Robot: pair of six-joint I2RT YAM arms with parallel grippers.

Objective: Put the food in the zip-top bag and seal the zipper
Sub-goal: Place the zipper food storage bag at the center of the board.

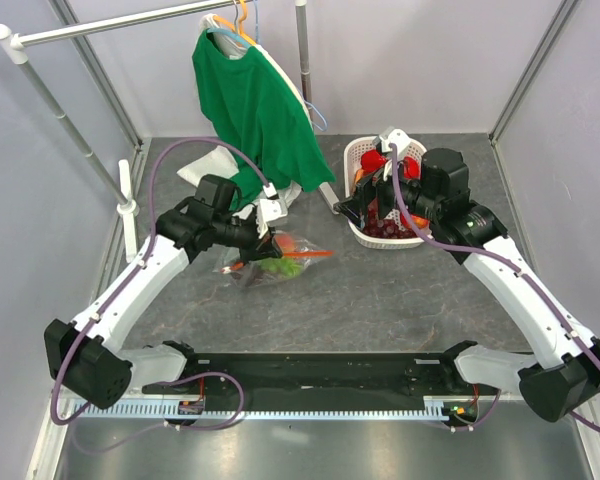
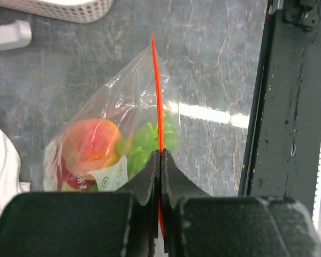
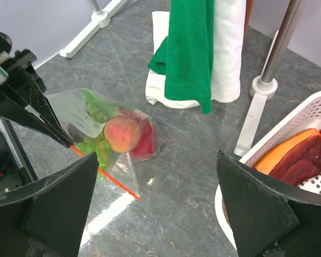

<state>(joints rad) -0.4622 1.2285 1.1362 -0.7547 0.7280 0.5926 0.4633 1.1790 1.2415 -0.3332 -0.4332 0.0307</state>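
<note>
The left jaws are pressed shut on the zipper (image 2: 156,85). The thin orange-red strip is pinched near its middle between the two black fingertips (image 2: 148,171) and is seen edge-on, running away from them. The right jaws are spread wide and nothing is held in them. They hang over the left rim of the white basket (image 1: 355,160), well apart from the bag.

The zip-top bag (image 3: 91,115) is found on the table (image 1: 380,300), left of centre, in front of the green shirt (image 1: 255,110) hung on the rack. Its held edge is lifted, and the zipper slopes from there down to the table, while the filled belly rests on the surface. Inside are seen an orange-pink round fruit (image 3: 121,134), green grapes (image 2: 144,140) and something red (image 3: 145,140). More food (image 3: 297,158) is left in the basket.

The bag is judged to be thin, soft and slippery, with all its weight in the fruit lumped at the bottom. If it is lifted by the film alone, it can be expected to sag and slide. The zipper is the stiffest part, and hold is best taken there, flat across the strip. Whether the strip is closed along its whole length cannot be told.
</note>
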